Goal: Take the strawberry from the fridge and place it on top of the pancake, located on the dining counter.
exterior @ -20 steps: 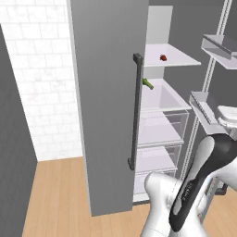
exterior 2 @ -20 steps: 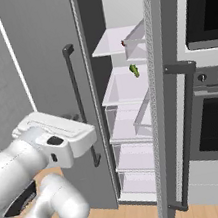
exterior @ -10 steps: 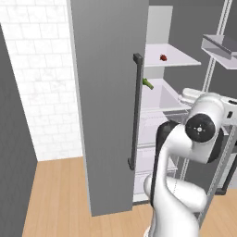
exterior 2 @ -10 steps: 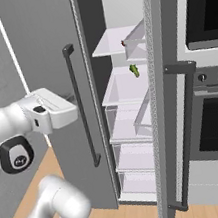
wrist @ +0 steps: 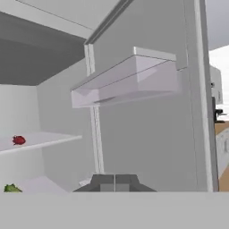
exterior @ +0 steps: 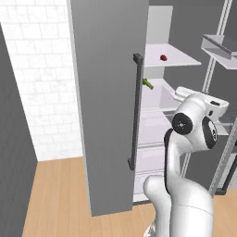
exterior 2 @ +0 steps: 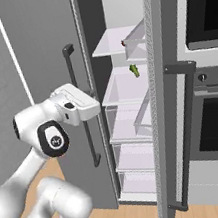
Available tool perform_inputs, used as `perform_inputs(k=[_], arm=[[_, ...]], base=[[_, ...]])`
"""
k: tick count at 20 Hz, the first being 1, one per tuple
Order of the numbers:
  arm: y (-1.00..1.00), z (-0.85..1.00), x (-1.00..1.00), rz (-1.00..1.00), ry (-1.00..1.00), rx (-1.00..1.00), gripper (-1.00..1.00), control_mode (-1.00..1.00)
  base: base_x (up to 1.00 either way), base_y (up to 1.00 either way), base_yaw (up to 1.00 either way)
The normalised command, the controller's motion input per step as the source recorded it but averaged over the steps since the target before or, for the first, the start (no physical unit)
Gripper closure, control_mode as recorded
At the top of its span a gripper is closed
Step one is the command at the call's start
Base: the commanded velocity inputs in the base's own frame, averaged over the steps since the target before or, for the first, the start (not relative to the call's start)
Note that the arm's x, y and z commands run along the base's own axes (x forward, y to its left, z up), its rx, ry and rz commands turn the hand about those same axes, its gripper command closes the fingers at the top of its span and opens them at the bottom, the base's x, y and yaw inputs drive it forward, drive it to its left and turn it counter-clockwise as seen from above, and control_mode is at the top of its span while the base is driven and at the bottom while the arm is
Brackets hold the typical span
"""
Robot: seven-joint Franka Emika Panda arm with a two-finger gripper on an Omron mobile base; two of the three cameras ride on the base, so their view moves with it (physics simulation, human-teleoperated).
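The fridge (exterior: 111,92) stands with both doors open. The strawberry (exterior: 163,58) is a tiny red berry on an upper white shelf, also seen as a red speck (exterior 2: 123,43) and at the left of the hand view (wrist: 19,140). My gripper (wrist: 115,182) is shut with nothing in it; its fingertips (wrist: 103,182) meet. The hand (exterior 2: 79,104) hovers in front of the fridge opening, below and well short of the strawberry's shelf. The pancake and the dining counter are out of view.
A slim green vegetable (exterior 2: 134,70) lies on the shelf below the strawberry. A clear door bin (wrist: 129,80) juts from the right door, whose edge (exterior 2: 159,97) stands close to my right. A black-fronted wall oven (exterior 2: 205,8) is beyond it. Left door handle (exterior: 136,111).
The arm has swung up and carried the hand from low beside the base toward the fridge opening. The gripper has stayed shut. The strawberry has not moved.
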Motion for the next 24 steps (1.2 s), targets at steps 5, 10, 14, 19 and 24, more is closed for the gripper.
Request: perform_inputs(k=[5,10,14,19,24], arm=[[-0.59,-0.02,0.57,-0.23,0.08,0.0,1.0,-1.0],[-0.02,-0.37,0.79,-0.21,-0.02,-0.01,1.0,-1.0],[-0.26,-0.37,0.79,-0.14,-0.07,0.0,1.0,-1.0],[-0.49,0.06,0.26,-0.06,0.0,0.01,1.0,-1.0],[-0.41,0.02,0.29,-0.09,0.04,0.0,1.0,-1.0]], base=[[0.0,0.0,0.0],[0.0,0.0,0.0],[0.0,0.0,0.0],[0.0,0.0,0.0],[0.0,0.0,0.0]])
